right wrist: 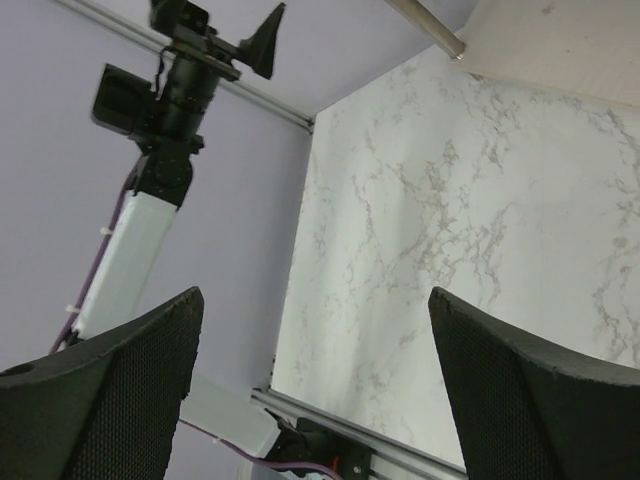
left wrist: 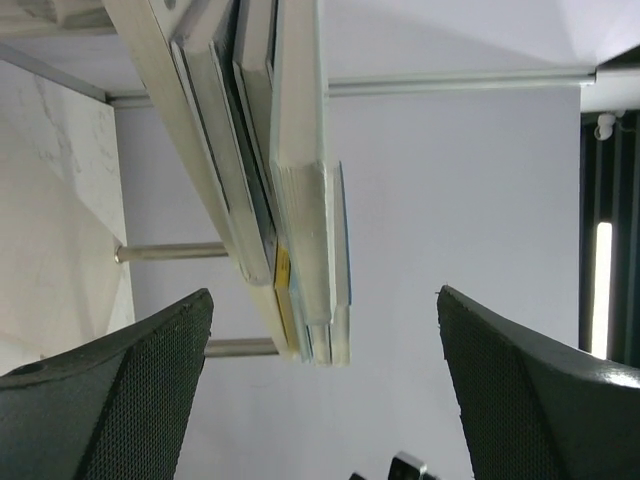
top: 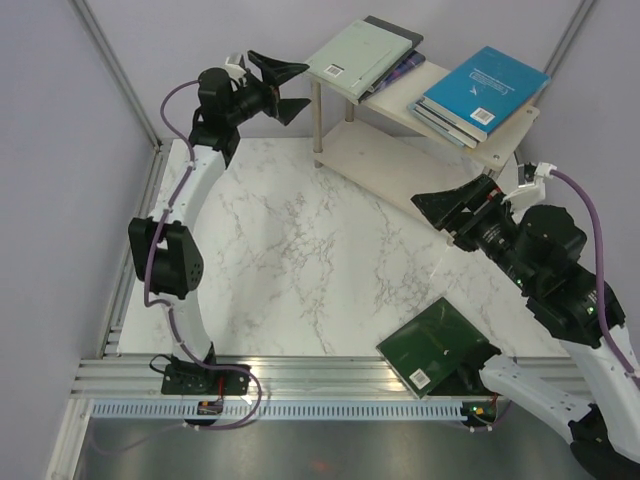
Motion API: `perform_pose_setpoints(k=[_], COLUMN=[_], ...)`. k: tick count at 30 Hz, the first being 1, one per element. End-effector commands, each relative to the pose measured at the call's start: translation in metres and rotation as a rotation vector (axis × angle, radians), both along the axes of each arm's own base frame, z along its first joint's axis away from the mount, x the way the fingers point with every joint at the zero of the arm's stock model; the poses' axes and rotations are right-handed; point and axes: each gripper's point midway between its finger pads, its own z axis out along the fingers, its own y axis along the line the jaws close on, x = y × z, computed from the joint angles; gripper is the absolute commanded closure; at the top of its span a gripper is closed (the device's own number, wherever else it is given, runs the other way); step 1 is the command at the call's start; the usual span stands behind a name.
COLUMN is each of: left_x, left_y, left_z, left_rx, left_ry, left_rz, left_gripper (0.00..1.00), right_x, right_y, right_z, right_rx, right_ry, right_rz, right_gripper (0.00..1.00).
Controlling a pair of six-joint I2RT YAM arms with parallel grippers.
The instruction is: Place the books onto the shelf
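The jaws of the left arm (top: 190,190) stood wide apart and empty at the left end of the cream two-tier shelf (top: 385,168). They were just beside the pale mint paperback (top: 358,58) topping a stack there, without touching it. That looked like the release end of a placement. A cyan paperback (top: 487,85) topped a second stack at the shelf's right end. The jaws of the right arm (top: 560,290) were also apart and empty, over the white marbled worktop (top: 300,250) below the shelf. One dark green paperback (top: 435,350) lay flat at the worktop's near edge by that arm's base, one corner over the metal rail (top: 300,375). Next, the left arm probably needed to swing back, pinch that overhanging corner and lift the book to the shelf.
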Motion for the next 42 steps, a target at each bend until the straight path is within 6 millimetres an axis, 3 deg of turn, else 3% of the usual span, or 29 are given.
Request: perform_pose_setpoints(k=[1,2,3,4,6,10,11,12,14,15,16,18,19,20,21,25,27,33,34,37,38,39,42], left_x=[-0.056,-0.065,-0.085,-0.092,-0.110,-0.162,-0.179,-0.196,-0.222,-0.235,-0.255,-0.283,-0.305,-0.318,-0.344,-0.395,-0.419,-0.469,-0.470,-0.483,-0.477,-0.487,-0.485], left_y=[-0.001,-0.002,-0.001,-0.001,0.001,-0.006,-0.007,-0.015,-0.023,-0.027,-0.039,-0.045,-0.056,-0.059,-0.066,-0.070,-0.071,-0.080,-0.088,-0.101,-0.111,-0.114,-0.132], left_z=[0.028,0.022,0.030,0.000,-0.017,-0.083,-0.086,-0.112,-0.130,-0.152,-0.164,-0.194,-0.202,-0.208,-0.225,-0.255,-0.265,-0.289,-0.286,-0.300,-0.297,-0.303,-0.313], left_rx=[0.088,0.112,0.133,0.190,0.240,0.373,0.390,0.422,0.453,0.485,0.503,0.550,0.563,0.576,0.597,0.644,0.644,0.634,0.601,0.607,0.579,0.558,0.520], left_ry=[-0.172,-0.171,-0.205,-0.169,-0.161,-0.097,-0.097,-0.075,-0.050,-0.023,-0.013,0.041,0.041,0.039,0.057,0.098,0.119,0.193,0.164,0.212,0.192,0.249,0.300], left_rz=[-0.121,-0.139,-0.164,-0.181,-0.207,-0.300,-0.316,-0.363,-0.419,-0.455,-0.515,-0.577,-0.640,-0.665,-0.730,-0.821,-0.855,-0.885,-0.878,-0.834,-0.780,-0.768,-0.666], left_gripper=[0.05,0.05,0.05,0.04,0.04,0.04,0.04,0.04,0.05,0.05,0.05,0.05,0.05,0.06,0.06,0.05,0.05,0.05,0.05,0.05,0.05,0.05,0.05], right_x=[0.001,0.009,0.011,0.007,0.013,0.006,0.001,0.003,0.000,-0.002,-0.003,-0.006,-0.002,0.001,0.001,0.002,-0.003,-0.014,-0.015,-0.020,-0.019,-0.019,-0.012], right_y=[-0.004,-0.003,-0.002,-0.004,-0.003,-0.026,-0.036,-0.052,-0.074,-0.081,-0.087,-0.100,-0.095,-0.105,-0.108,-0.120,-0.135,-0.148,-0.148,-0.148,-0.147,-0.146,-0.142], right_z=[-0.034,-0.053,-0.067,-0.086,-0.125,-0.182,-0.192,-0.200,-0.212,-0.221,-0.228,-0.252,-0.259,-0.267,-0.280,-0.307,-0.319,-0.352,-0.355,-0.364,-0.365,-0.367,-0.366], right_rx=[-0.118,-0.171,-0.217,-0.273,-0.361,-0.472,-0.500,-0.517,-0.561,-0.581,-0.591,-0.594,-0.556,-0.534,-0.519,-0.494,-0.513,-0.517,-0.515,-0.509,-0.499,-0.490,-0.453], right_ry=[0.121,0.188,0.240,0.318,0.469,0.714,0.767,0.806,0.870,0.907,0.930,1.008,1.013,1.041,1.058,1.124,1.163,1.218,1.222,1.233,1.225,1.223,1.166], right_rz=[-0.012,-0.026,-0.022,-0.016,-0.002,-0.042,-0.065,-0.120,-0.175,-0.188,-0.194,-0.185,-0.151,-0.155,-0.153,-0.142,-0.175,-0.197,-0.196,-0.205,-0.209,-0.210,-0.215], right_gripper=[0.04,0.03,0.03,0.03,0.03,0.02,0.02,0.02,0.02,0.02,0.02,0.02,0.02,0.02,0.02,0.02,0.02,0.02,0.02,0.02,0.02,0.02,0.02])
